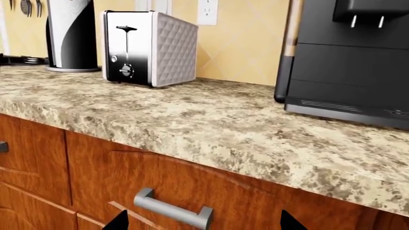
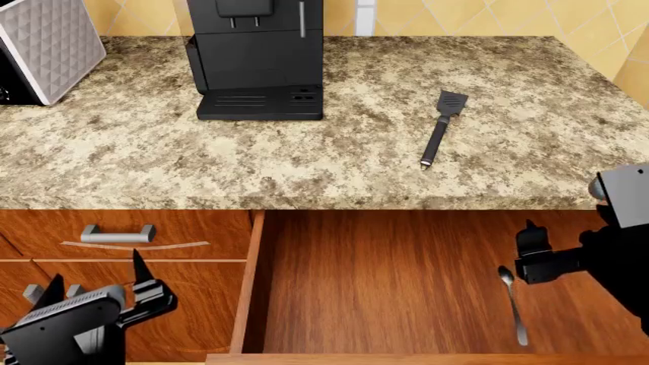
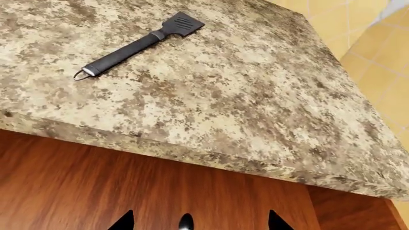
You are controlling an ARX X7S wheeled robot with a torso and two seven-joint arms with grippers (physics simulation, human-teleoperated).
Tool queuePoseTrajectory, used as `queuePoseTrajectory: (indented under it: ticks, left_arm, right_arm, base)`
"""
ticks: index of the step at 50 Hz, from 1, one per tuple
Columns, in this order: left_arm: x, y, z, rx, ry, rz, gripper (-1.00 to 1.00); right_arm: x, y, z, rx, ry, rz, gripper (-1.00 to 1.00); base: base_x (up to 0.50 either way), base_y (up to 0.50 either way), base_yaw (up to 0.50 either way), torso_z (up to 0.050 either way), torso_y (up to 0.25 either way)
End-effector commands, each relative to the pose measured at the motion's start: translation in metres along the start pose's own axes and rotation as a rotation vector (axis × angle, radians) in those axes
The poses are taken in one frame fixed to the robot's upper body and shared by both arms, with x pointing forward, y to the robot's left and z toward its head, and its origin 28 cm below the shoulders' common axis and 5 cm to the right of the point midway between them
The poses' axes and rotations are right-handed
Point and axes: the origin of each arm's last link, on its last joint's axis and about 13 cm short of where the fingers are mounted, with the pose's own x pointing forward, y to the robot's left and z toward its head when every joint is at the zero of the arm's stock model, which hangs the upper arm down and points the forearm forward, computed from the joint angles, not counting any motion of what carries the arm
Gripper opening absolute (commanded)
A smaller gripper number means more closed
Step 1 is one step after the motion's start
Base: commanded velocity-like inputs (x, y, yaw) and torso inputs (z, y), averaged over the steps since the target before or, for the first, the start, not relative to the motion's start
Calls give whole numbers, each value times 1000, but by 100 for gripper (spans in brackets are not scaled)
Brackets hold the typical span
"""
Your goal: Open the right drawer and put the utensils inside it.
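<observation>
Two utensils, split: spoon [image 2: 512, 304] lies flat on the drawer [image 2: 385, 281] floor toward its right side, bowl end pointing at the counter; spatula [image 2: 439, 127] is up on the counter [image 2: 304, 163], well right of the coffee machine [image 2: 258, 57], blade away from the edge, handle angled back toward the drawer.

Drawer is pulled well out under the counter's right half, wood floor exposed, left wall visible in head view. Its handle is out of frame.

Right gripper [image 2: 534, 251] hangs over the drawer's right part, just beside the spoon's bowl end. Right wrist view shows two fingertips [image 3: 122, 221] spread apart with the spoon tip between them, nothing clamped. Whether a finger touches the spoon: can't tell.

Left gripper [image 2: 102, 285] sits low at the left, in front of the cabinet fronts, below a narrow drawer front with a grey bar handle [image 2: 118, 233]. Left wrist view has both tips [image 1: 119, 222] wide apart, flanking that handle [image 1: 172, 209] but short of it, nothing held.

Toaster [image 1: 150, 47] stands on the counter left of the coffee machine; a black-and-white cylindrical holder [image 1: 72, 36] beyond it, near the wall. Wall outlet [image 1: 208, 12] behind the toaster.
</observation>
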Motion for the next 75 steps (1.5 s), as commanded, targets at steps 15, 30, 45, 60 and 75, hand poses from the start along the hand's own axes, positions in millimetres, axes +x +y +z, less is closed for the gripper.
queuePoseTrajectory:
  ticks: [15,30,45,60,75]
  left_arm:
    - [-2,0,0,-6,3,1,100]
    - [-6,2,5,-9,-11,-3,100]
    - [-9,3,6,-9,-22,-8,100]
    - [-13,5,8,-14,-27,-1,100]
    - [-16,9,7,-20,-31,4,100]
  right_arm:
    - [9,-2,46,1,-62,0,100]
    - [56,15,85,31,-27,31,100]
    - [93,38,135,151,39,104,100]
    - [114,61,191,185,163,47,100]
    - [122,77,202,322,252,-2,100]
  base:
    - [0,0,0,0,0]
    - [0,0,0,0,0]
    - [0,0,0,0,0]
    - [0,0,0,0,0]
    - [0,0,0,0,0]
